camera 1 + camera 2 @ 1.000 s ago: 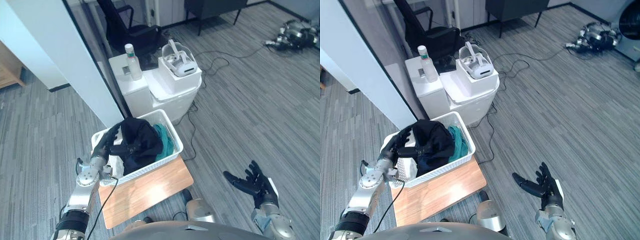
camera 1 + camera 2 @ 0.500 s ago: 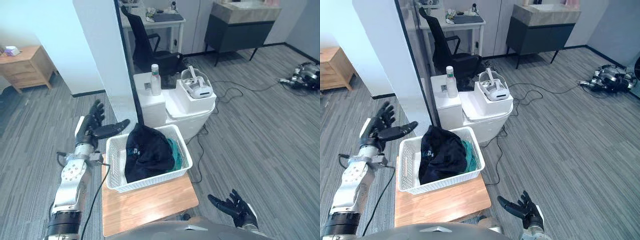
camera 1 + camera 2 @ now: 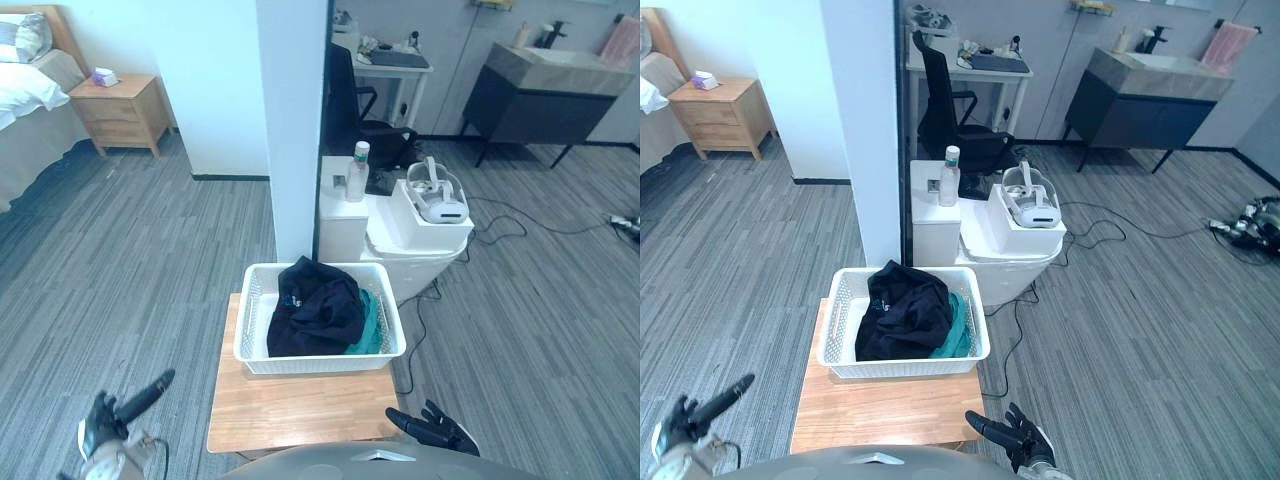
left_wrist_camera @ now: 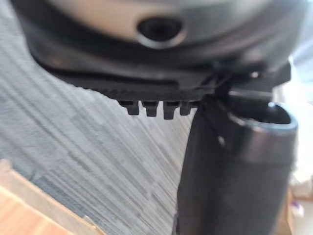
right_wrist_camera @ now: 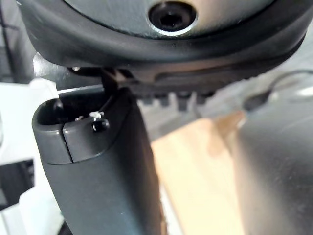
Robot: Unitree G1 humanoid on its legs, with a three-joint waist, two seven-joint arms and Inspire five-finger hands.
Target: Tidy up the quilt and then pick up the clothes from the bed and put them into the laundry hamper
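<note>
Well apart: clothes [image 3: 315, 318] and left robot hand [image 3: 102, 432].

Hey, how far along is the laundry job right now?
Done: dark clothes and a teal garment lie in the white laundry hamper on the wooden table. In hand: nothing; the left robot hand and right robot hand are open and empty. Left: the bed is far off and mostly out of frame, so what remains there can't be judged.
</note>
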